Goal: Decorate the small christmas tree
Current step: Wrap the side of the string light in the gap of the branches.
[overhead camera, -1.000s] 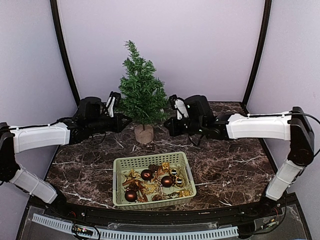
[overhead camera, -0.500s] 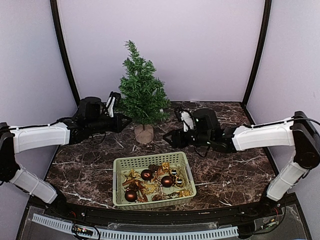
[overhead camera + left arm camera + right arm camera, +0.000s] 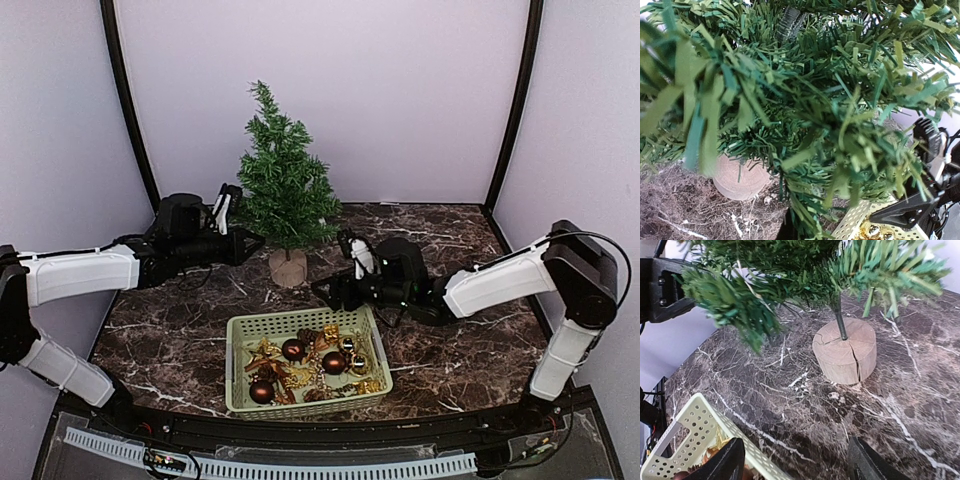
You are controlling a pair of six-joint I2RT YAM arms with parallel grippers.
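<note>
Right hand (image 3: 325, 290) off tree (image 3: 285, 195), down at basket (image 3: 300, 319), jaws apart

A pale green perforated plastic basket (image 3: 290, 322) sits toward the front of the dark brown, white-veined marble tabletop (image 3: 180, 330). It's heaped with trimmings: three glossy dark red baubles (image 3: 334, 362), a gold star (image 3: 265, 351) near its left wall, small gold bells (image 3: 357, 362) at the right, and a tangle of gold bits (image 3: 297, 378) in between. Behind the table stands a plain pale lilac backdrop (image 3: 400, 100) with a black pole (image 3: 128, 110) slanting up at each back corner, and a white slotted strip (image 3: 300, 467) runs along the very front edge.
</note>
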